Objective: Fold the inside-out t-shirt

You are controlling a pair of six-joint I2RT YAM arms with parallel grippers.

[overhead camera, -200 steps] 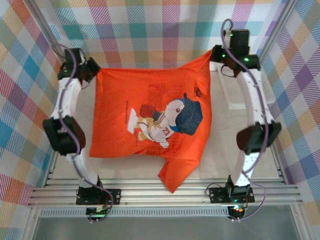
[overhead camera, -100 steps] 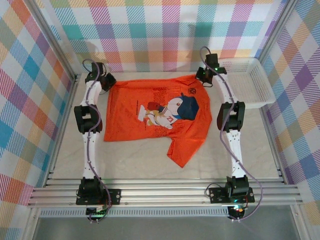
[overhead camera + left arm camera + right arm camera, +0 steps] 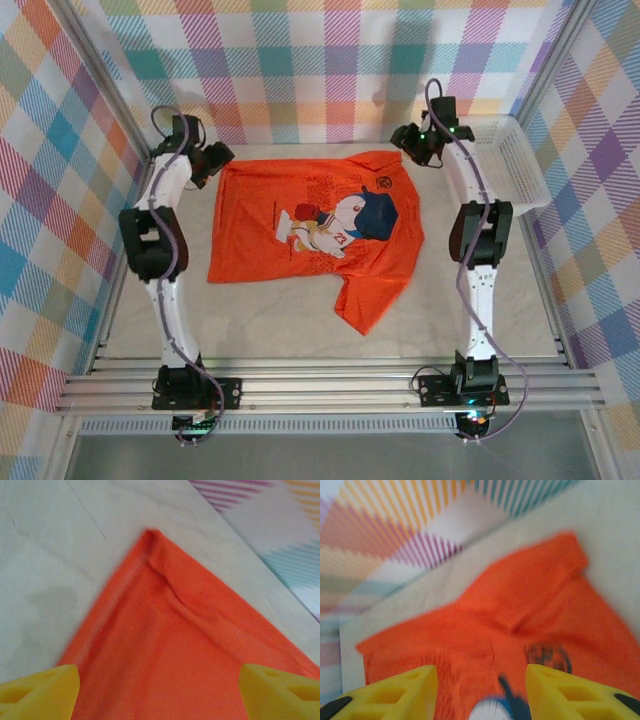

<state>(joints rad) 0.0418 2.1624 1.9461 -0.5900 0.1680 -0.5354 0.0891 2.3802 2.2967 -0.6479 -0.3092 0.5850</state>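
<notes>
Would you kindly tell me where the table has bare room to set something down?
The widest bare table lies between the t-shirt and the arm bases. A narrower patch sits between the shirt and the right arm. The far edge is crowded: left gripper, right gripper, basket.

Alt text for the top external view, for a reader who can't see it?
An orange t-shirt lies spread on the table, cartoon print up, one sleeve toward the arm bases. The left gripper and right gripper stand open by its far corners.

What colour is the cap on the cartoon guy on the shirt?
Blue. The cap on the orange t-shirt shows best from the top camera.
</notes>
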